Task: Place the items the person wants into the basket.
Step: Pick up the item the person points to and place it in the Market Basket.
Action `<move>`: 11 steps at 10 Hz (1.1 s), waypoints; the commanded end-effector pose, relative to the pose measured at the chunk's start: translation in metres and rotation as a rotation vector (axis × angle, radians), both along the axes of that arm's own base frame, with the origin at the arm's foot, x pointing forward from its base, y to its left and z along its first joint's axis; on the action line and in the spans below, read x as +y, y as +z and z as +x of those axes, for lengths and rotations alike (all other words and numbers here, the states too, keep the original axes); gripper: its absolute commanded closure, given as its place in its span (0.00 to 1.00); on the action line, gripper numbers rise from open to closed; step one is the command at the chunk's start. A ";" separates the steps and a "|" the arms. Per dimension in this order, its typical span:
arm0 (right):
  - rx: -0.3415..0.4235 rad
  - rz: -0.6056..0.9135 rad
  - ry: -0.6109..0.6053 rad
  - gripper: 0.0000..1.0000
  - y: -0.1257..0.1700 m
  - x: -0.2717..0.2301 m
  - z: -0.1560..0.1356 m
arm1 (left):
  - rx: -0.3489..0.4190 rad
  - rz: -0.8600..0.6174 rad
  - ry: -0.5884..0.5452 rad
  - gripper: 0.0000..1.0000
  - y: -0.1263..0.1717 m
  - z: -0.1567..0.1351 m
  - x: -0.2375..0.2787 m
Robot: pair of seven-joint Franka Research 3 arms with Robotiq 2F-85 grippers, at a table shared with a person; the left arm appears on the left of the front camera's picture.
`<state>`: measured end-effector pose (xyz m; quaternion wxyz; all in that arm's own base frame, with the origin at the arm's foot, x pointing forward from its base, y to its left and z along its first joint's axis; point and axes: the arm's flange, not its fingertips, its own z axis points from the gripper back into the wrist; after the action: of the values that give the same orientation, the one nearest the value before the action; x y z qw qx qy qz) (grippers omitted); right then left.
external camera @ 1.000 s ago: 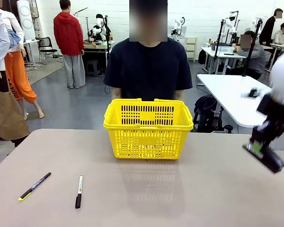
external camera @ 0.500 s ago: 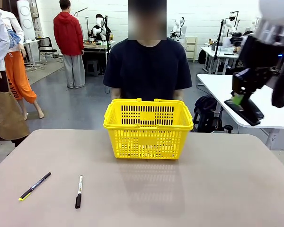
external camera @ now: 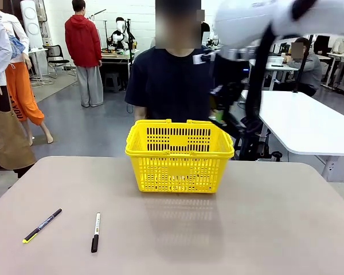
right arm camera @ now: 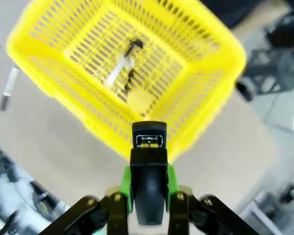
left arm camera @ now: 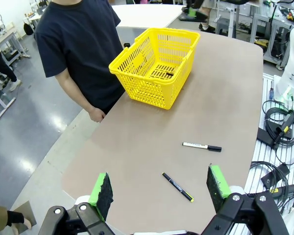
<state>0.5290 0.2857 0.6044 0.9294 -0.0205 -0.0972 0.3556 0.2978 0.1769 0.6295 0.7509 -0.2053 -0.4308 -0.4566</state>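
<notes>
Pens lie nearest us on the table [external camera: 264,229]: a black-and-yellow pen [external camera: 42,225] and a white-and-black pen [external camera: 95,232], side by side at our left, neither one wanted. Beyond them, at the middle of the table's far part, stands the basket [external camera: 179,154], and behind it the person [external camera: 179,83] in a dark shirt waits.

We judge the step in hand to be the delivery of the stapler [right arm camera: 148,181]. Our right gripper [right arm camera: 148,196] is carrying it over the near right rim of the basket; in the front view the right gripper [external camera: 223,117] hangs just above the basket's far right corner. Its jaws are pinched on the stapler's black body, a green pad on either side, with the stapler's metal nose pointing toward the basket.

Inside the basket, the right wrist view shows a knife [right arm camera: 123,62] lying on the floor and a round yellow tape [right arm camera: 138,99] near it, both blurred by motion. So two items look to be in already, and the stapler would be the last.

The next move, as we see it, calls for bringing the stapler well inside the rim, lowering it somewhat, then parting the jaws so it drops clear of the lattice wall.

Our left gripper [left arm camera: 159,188] hangs high over the table's left end with its jaws spread wide and nothing between them.
</notes>
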 end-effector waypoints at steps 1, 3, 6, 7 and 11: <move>0.018 -0.045 0.021 0.86 0.021 0.042 0.055 | -0.019 -0.003 -0.015 0.00 -0.001 0.000 0.002; 0.035 -0.032 0.087 0.86 0.012 0.077 0.079 | -0.019 -0.003 -0.015 0.00 -0.001 0.000 0.002; 0.033 0.000 0.081 0.86 -0.014 0.071 0.062 | -0.019 -0.003 -0.015 0.00 -0.001 0.000 0.002; 0.033 0.000 0.081 0.86 -0.014 0.071 0.062 | -0.019 -0.003 -0.015 0.00 -0.001 0.000 0.002; 0.033 0.000 0.081 0.86 -0.014 0.071 0.062 | -0.019 -0.003 -0.015 0.00 -0.001 0.000 0.002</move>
<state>0.5957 0.3609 0.5905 0.9137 -0.0070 -0.0811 0.3981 0.2981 0.1771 0.6292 0.7498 -0.2043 -0.4312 -0.4584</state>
